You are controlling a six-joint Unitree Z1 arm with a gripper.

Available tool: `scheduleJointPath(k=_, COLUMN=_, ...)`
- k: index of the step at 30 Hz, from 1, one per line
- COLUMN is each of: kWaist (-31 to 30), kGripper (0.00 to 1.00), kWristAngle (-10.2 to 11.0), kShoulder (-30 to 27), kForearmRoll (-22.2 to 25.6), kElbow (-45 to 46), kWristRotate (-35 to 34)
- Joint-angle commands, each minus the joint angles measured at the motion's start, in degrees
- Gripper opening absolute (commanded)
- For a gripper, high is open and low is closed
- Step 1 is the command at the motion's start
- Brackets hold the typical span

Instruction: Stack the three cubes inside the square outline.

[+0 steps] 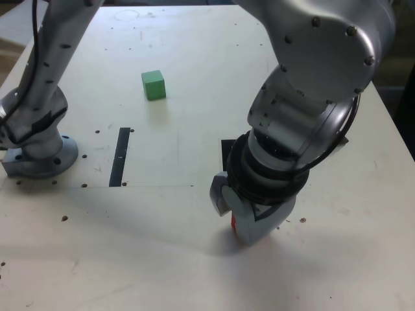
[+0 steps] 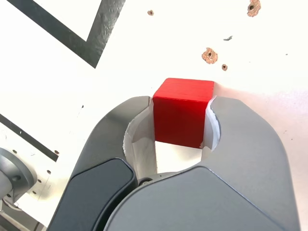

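Stacking has not begun: fingers (image 2: 183, 118) clamp the red cube (image 2: 183, 113) on the counter (image 1: 194, 272) beside the square outline (image 2: 91, 38), green cube (image 1: 154, 85) untouched.

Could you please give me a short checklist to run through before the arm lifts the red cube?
1. End effector shut on the red cube: ok, jaws meet both sides.
2. Cube square between the jaws, not tilted: ok.
3. Square outline free of cubes: cannot tell, only a corner shows in the wrist view.
4. Green cube away from the arm: ok.
5. Yellow cube located: not ok, in neither view.
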Motion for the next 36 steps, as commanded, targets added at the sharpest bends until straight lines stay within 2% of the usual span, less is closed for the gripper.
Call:
scheduleJointPath(k=1, kWaist=0.0, kGripper=0.25, kWristAngle=-0.2, kShoulder=-0.5, kForearmRoll=0.5, kElbow=-0.2, kWristRotate=-0.5)
scheduleJointPath(k=9, kWaist=0.1, kGripper=0.23, kWristAngle=-0.1, kShoulder=-3.8, kForearmRoll=3.6, kElbow=-2.4, kWristRotate=-3.4)
scheduleJointPath(k=18, kWaist=9.2, kGripper=0.22, kWristAngle=-0.8, kShoulder=-5.6, kForearmRoll=8.7, kElbow=-5.6, kWristRotate=-9.9)
scheduleJointPath(k=24, kWaist=16.2, kGripper=0.23, kWristAngle=-3.0, kShoulder=-5.6, kForearmRoll=9.7, kElbow=-6.6, kWristRotate=-14.5)
scheduleJointPath(k=31, kWaist=20.0, kGripper=0.23, kWristAngle=-0.7, kShoulder=-10.1, kForearmRoll=9.4, kElbow=0.1, kWristRotate=-22.8)
scheduleJointPath(k=36, kWaist=20.3, kGripper=0.23, kWristAngle=-1.8, kShoulder=-11.1, kForearmRoll=7.3, kElbow=3.6, kWristRotate=-27.0)
